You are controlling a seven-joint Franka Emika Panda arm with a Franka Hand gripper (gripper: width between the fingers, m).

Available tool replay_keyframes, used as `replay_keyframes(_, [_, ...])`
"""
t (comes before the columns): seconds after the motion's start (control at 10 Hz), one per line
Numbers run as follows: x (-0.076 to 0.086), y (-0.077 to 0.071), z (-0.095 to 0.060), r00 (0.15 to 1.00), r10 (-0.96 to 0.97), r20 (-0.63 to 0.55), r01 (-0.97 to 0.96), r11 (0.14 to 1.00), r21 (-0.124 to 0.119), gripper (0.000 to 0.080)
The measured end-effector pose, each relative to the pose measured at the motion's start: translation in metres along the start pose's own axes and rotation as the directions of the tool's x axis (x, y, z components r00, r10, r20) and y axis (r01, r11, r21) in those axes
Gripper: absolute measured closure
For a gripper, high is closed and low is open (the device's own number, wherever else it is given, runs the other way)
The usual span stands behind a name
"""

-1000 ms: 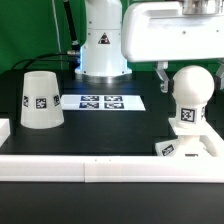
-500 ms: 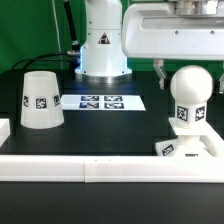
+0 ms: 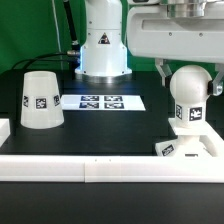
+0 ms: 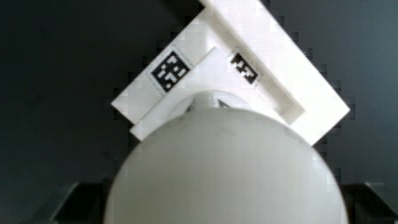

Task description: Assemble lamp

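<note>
The lamp bulb (image 3: 189, 86) stands upright by its tagged stem on the low base (image 3: 185, 148) at the exterior view's right. My gripper (image 3: 188, 82) hangs over it, a dark finger on each side of the bulb's round head. The jaws are closed on the head. In the wrist view the bulb (image 4: 222, 165) fills the space between the fingers of my gripper (image 4: 217, 205), with the tagged base (image 4: 222, 70) beyond it. The cone shade (image 3: 40, 99) stands wide end down at the exterior view's left, apart from both.
The marker board (image 3: 100, 101) lies flat between the shade and the bulb. The white robot pedestal (image 3: 103, 45) stands behind it. A white rail (image 3: 90, 166) runs along the table's near edge, with a white block (image 3: 4, 128) at the far left.
The gripper body has stayed at the same height over the bulb. The bulb, base and shade stay where they were.
</note>
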State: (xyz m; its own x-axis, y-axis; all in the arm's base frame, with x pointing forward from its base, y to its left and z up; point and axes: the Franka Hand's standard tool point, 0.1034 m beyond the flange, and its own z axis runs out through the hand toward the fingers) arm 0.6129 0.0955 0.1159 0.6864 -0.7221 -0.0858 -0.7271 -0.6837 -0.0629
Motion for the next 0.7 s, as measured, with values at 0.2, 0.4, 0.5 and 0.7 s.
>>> replay_keyframes(0.2, [-0.001,-0.0007,0.0003,1.0,0.022,0.0,-0.022,1.0,0.001,0.014])
replay_keyframes(0.4, [-0.001,-0.0007,0.0003,0.998,-0.065,-0.001,0.065,0.998,0.001,0.0111])
replay_keyframes(0.5, [-0.0003,-0.001,0.0003,0.992,-0.122,-0.004,0.122,0.992,0.004,0.0102])
replay_keyframes(0.7, [-0.0007,-0.0013,0.0003,0.931,-0.364,-0.005,0.364,0.931,0.003,0.0101])
